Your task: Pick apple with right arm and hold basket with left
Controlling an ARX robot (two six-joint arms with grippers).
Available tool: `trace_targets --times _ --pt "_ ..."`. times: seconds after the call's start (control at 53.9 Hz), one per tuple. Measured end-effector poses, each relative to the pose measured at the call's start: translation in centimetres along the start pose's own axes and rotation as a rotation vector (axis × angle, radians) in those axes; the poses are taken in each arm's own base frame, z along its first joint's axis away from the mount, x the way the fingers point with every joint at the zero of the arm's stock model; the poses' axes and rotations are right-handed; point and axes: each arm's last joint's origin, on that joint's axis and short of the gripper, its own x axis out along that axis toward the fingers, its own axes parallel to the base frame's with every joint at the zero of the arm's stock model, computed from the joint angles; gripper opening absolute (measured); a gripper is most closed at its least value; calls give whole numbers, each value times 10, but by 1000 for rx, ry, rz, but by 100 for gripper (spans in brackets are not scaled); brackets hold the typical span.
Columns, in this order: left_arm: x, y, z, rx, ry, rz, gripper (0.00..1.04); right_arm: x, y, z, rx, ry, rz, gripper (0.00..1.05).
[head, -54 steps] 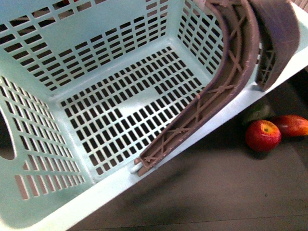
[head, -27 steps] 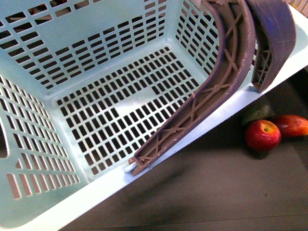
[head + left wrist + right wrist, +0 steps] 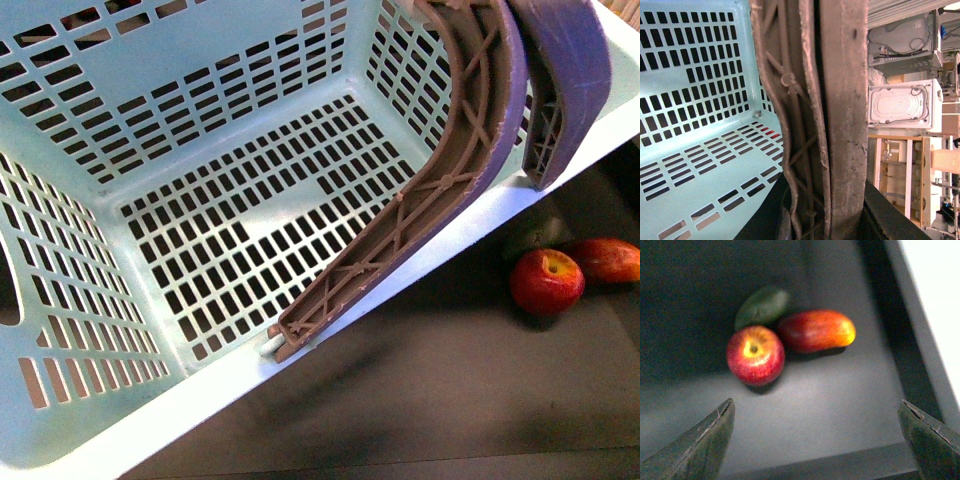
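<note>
The turquoise basket [image 3: 200, 150] fills most of the front view, tilted, with its two brown-mauve handles [image 3: 470, 130] laid against its right rim. My left gripper [image 3: 822, 220] is shut on both handles [image 3: 840, 100], with the basket wall [image 3: 695, 90] beside them. The red apple [image 3: 546, 281] lies on the dark surface right of the basket. In the right wrist view the apple [image 3: 755, 354] lies stem dimple up, ahead of my open, empty right gripper [image 3: 817, 440] and apart from it. Neither arm shows in the front view.
A red-orange mango-like fruit [image 3: 816, 330] and a small dark green fruit [image 3: 762, 306] touch the apple on its far side. They also show by the basket rim: the long fruit [image 3: 605, 258] and the green fruit [image 3: 535, 232]. Shelves and white appliances [image 3: 900, 105] stand beyond.
The basket has shifted a little up and to the left in the front view. The apple and the other fruits have not moved.
</note>
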Motion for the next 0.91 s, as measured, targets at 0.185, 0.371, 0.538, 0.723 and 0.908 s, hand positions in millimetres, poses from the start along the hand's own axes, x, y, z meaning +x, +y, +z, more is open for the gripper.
trace_targets --times 0.185,0.371,0.538,0.723,0.908 --pt "0 0 0 0 0 0 20 52 21 -16 -15 162 40 96" --pt "0 0 0 0 -3 2 20 81 37 -8 15 196 42 96" --pt "0 0 0 0 -1 0 20 100 48 -5 40 214 43 96" --pt "0 0 0 0 0 1 20 115 57 -6 46 239 41 96" --pt "0 0 0 0 -1 1 20 129 60 -4 41 254 24 96"
